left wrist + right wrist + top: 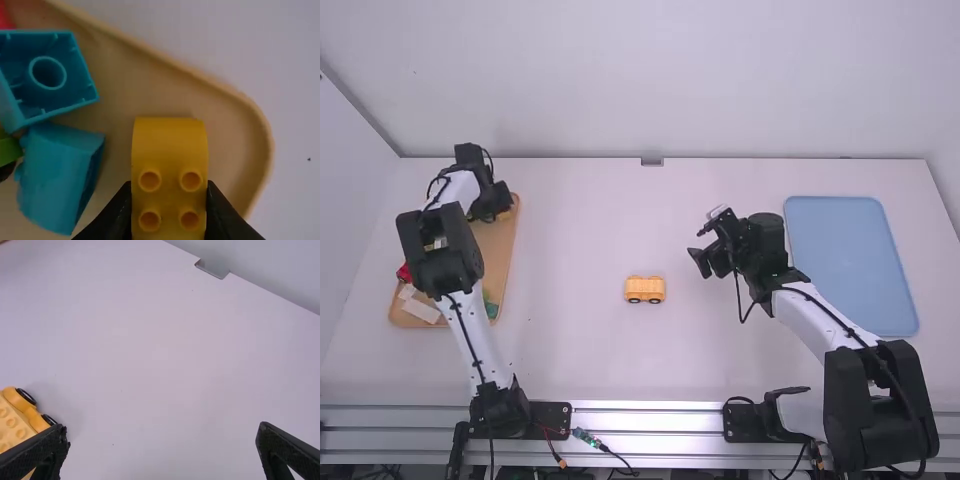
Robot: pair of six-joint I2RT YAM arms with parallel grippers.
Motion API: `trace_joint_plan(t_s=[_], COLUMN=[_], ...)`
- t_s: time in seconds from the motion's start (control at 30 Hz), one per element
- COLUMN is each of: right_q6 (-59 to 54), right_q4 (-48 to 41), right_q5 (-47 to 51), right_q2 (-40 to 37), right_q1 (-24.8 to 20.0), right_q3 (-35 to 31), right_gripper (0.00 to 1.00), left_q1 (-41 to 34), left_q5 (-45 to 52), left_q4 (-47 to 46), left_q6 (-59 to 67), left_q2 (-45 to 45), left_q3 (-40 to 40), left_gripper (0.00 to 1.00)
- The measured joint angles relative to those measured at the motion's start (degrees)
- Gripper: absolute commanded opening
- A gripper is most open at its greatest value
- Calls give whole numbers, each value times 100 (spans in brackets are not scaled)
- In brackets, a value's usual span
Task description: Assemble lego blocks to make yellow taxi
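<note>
1. Yellow plastic, a block (pixel 170 175) with a rounded end and four studs showing, sits between the fingers of the left gripper (pixel 503 210), which are closed on its sides at the upper left of the high view's frame.
2. Under it lies a tan tray (pixel 498 255), along the left side of the frame.
3. Beside the held block in the left wrist view are a teal block (pixel 90 97) with its hollow underside showing and a second teal block (pixel 57 175) just next to it. A green piece (pixel 7 150) is near them.
4. In the tray's lower part, left of the frame, are a red piece (pixel 403 272) and a white piece (pixel 421 311).
5. Just below the centre of the frame, a yellow wheeled base (pixel 645 289) stands on the white table (pixel 570 350), studs up, two dark wheels showing along its near side.
6. Right of centre, the right gripper (pixel 696 247) is open and empty, fingers wide apart.
7. A blue tray (pixel 850 265) lies at the right of the frame.
</note>
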Motion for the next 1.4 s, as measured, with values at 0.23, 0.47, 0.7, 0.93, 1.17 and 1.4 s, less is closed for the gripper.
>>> trace_joint_plan(t_s=[0.23,0.47,0.7,0.93,1.17,1.4], right_q6=[4,28,20,-308,-1486,-1961], right_q4=[162,192,-4,-358,-186,1755], right_q5=[50,129,129,-243,-1788,-2983], right_q2=[0,0,0,0,212,1526], right_q1=[0,0,0,-2,0,0], right_q3=[0,0,0,0,-17,-621], right_gripper=[99,99,99,99,99,99], left_q1=[0,-94,-717,-1519,-2037,-2323], left_q5=[2,59,116,1016,2426,3482], left_q4=[-588,-793,828,839,142,-719], left_q6=[26,505,907,2583,4874,6732], left_q2=[-59,-540,-2323,-4087,-4745,-4990], left_q3=[474,439,-1211,-3064,-4017,-4190], left_gripper=[2,2,2,2,2,4])
